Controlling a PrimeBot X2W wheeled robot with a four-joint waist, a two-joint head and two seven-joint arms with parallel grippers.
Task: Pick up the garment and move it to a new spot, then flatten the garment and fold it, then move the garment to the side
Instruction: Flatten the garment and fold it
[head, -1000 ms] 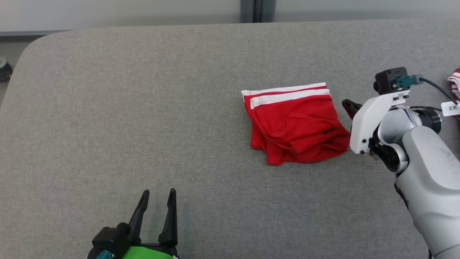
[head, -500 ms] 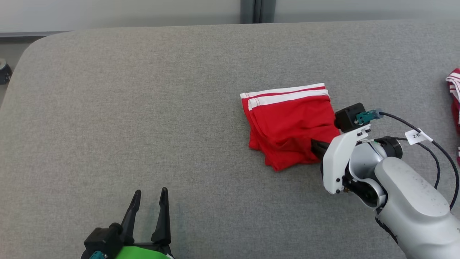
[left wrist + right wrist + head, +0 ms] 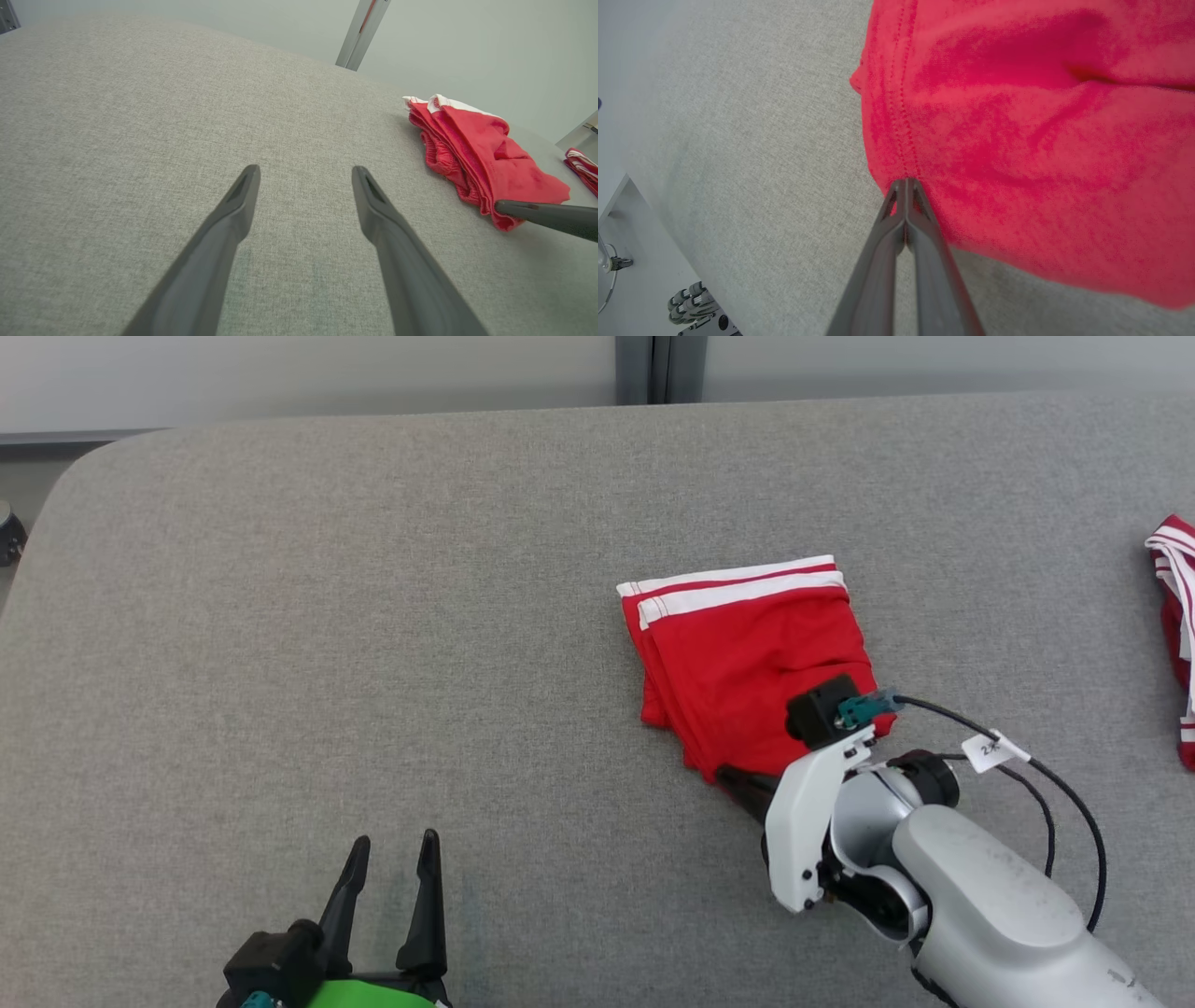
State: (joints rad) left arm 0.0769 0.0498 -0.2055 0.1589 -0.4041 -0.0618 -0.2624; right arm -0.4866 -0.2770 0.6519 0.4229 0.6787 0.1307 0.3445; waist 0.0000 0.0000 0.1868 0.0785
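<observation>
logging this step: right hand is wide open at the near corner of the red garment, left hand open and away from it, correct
The right hand is shut, not wide open: the right wrist view shows its fingers pressed together. The rest holds: its tips are at the near corner of the red garment, and the left hand is open, away from it.

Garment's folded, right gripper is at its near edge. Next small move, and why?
Probably open the right gripper a little where it is. Its jaws are shut, tips touching the near hem of the folded red garment with no cloth visibly between them, so it cannot yet pinch it to carry it aside. The left gripper is open, far off.
</observation>
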